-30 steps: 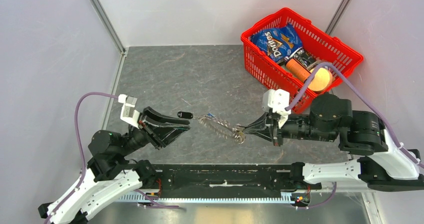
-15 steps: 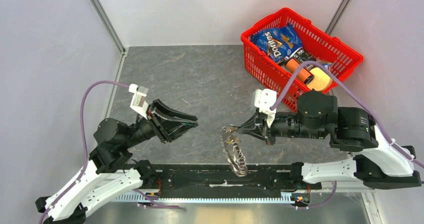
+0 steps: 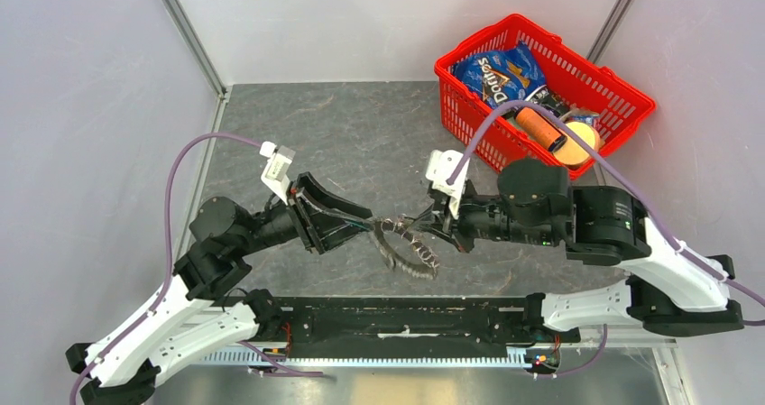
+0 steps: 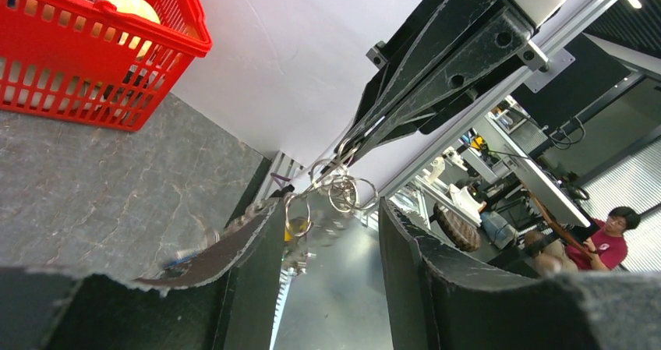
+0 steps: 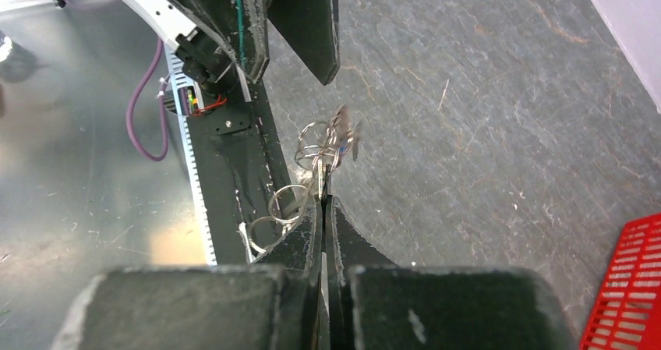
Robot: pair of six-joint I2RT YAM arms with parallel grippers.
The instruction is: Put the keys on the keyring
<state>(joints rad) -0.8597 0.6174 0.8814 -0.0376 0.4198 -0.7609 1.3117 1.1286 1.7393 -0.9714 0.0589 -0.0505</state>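
Keyring, bunch of silver rings and keys, lower centre of frame over grey surface, pinched in closed right gripper; left gripper about half open, jaws flanking its left end.

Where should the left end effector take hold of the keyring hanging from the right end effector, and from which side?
Probably the top rings of the keyring, just beyond the shut tips of the right end effector, coming in level from the left. The left end effector is open with those rings at its mouth; the lower bunch dangles loose.
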